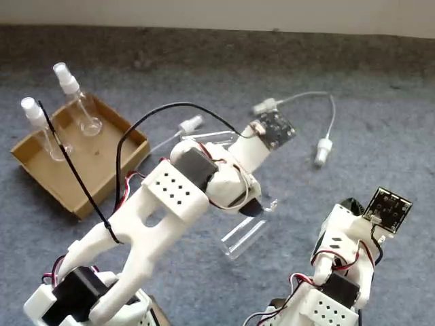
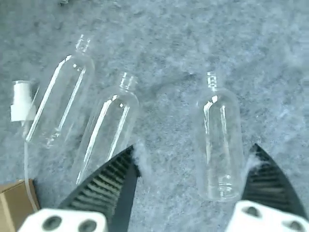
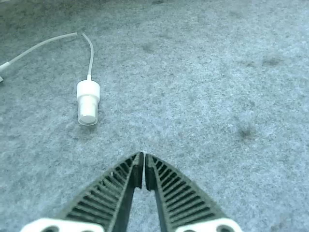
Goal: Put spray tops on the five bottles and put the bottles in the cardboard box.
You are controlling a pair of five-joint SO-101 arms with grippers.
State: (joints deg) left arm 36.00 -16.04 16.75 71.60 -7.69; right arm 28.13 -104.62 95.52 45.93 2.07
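Three clear bottles without tops lie side by side on the grey carpet: one (image 2: 219, 145) lies between the fingers of my open left gripper (image 2: 190, 171), the other two (image 2: 106, 128) (image 2: 58, 96) off to one side. From above, the left gripper (image 1: 253, 205) hangs over a lying bottle (image 1: 245, 234). Two bottles with spray tops (image 1: 75, 102) (image 1: 42, 129) stand in the cardboard box (image 1: 109, 183). My right gripper (image 3: 144, 158) is shut and holds nothing, a short way from a loose spray top (image 3: 88, 104).
Loose spray tops with thin tubes lie on the carpet beyond the left arm (image 1: 190, 124) (image 1: 265, 105) (image 1: 323, 151); another one (image 2: 20, 101) rests beside the outer bottle. The right arm (image 1: 343, 244) is at the near right. A box corner (image 2: 14, 205) shows beside the left gripper.
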